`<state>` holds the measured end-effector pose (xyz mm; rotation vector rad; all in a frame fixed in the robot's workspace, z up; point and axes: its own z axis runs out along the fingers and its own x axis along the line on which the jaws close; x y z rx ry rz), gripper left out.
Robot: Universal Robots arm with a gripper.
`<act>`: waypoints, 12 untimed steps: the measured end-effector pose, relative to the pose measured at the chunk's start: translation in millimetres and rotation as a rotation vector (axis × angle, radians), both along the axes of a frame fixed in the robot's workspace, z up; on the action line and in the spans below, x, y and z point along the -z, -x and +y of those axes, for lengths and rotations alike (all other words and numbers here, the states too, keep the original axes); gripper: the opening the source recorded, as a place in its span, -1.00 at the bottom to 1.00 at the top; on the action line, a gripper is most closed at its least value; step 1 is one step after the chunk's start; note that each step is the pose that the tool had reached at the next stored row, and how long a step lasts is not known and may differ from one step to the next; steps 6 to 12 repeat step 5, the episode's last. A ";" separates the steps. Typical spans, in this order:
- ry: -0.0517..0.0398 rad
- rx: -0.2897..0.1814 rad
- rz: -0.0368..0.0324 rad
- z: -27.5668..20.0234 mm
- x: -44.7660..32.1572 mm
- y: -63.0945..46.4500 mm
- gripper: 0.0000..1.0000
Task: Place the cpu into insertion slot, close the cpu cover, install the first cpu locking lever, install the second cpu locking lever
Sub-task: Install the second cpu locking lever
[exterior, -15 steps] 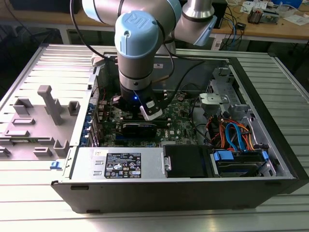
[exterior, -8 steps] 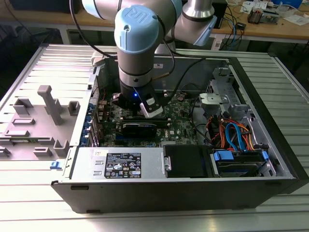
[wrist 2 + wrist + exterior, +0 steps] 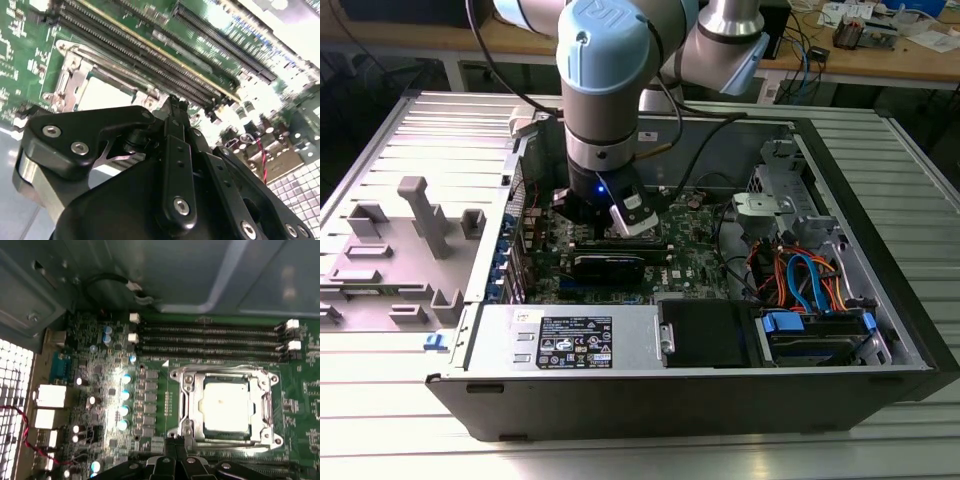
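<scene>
First wrist view is showing the cpu (image 3: 224,405) already lying in the insertion slot (image 3: 187,412), with the cpu cover (image 3: 266,407) folded down over it as a silvery frame around the chip. You are looking at a gripper (image 3: 175,444) whose black fingertips are pressed together, holding nothing, with the socket's near edge lying just beyond the tips. A thin metal rod, probably 1 of the 2 locking levers (image 3: 227,442), is running along that same edge, right next to the closed jaws. In the second wrist view the gripper (image 3: 175,107) is sitting just above the board with the socket frame directly ahead of it. Judging by this, you are working on a lever: keep the tips on the rod itself, clear of the memory slots (image 3: 210,342) beyond the socket's far side, and push steadily, not sharply.
</scene>
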<state>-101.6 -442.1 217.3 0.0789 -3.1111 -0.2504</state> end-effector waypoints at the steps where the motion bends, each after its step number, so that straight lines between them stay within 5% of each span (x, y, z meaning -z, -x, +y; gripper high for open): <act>1: 0.0001 0.000 0.0002 0.0 0.0 0.0 -0.79; 12: 0.0002 0.000 0.0009 0.0 -0.1 0.0 -0.79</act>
